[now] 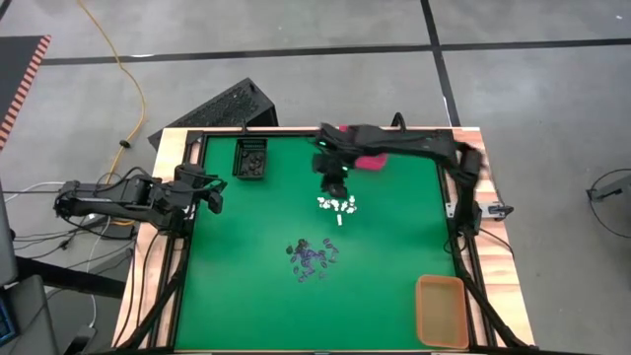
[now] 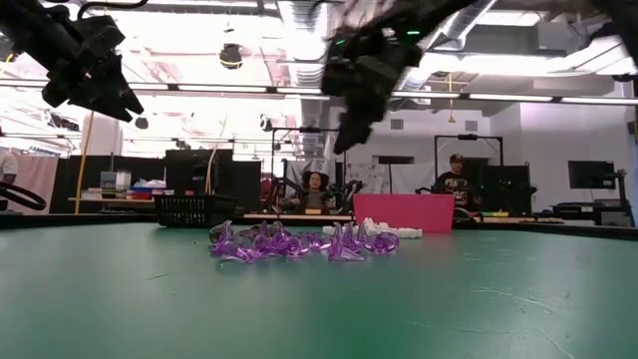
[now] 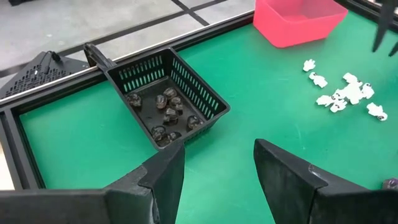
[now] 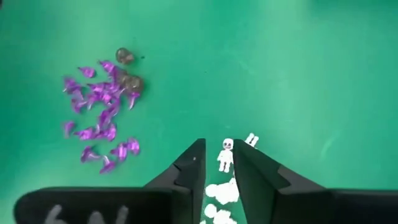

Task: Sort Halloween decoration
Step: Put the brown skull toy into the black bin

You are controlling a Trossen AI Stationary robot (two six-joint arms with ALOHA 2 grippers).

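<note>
The Halloween decoration lies in loose heaps on the green mat. White trinkets (image 1: 337, 205) (image 3: 342, 93) sit near the middle, and purple ones (image 1: 314, 258) (image 4: 102, 115) lie closer to the near edge, with two dark pieces (image 4: 127, 71) among them. More black ones rest in the black bin (image 3: 165, 99). My right gripper (image 1: 335, 189) (image 4: 219, 146) hangs above the white heap, tipped downward, with a narrow gap between its fingers. White pieces (image 4: 225, 155) show on the mat through that gap. My left gripper (image 1: 212, 197) (image 3: 219, 168) waits open at the table's left edge.
The black bin (image 1: 251, 158) stands at the far left of the mat. A pink bin (image 1: 370, 158) (image 2: 404, 211) stands at the far edge, behind my right gripper. An orange bin (image 1: 442, 311) is at the near right corner. People sit in the room beyond the table.
</note>
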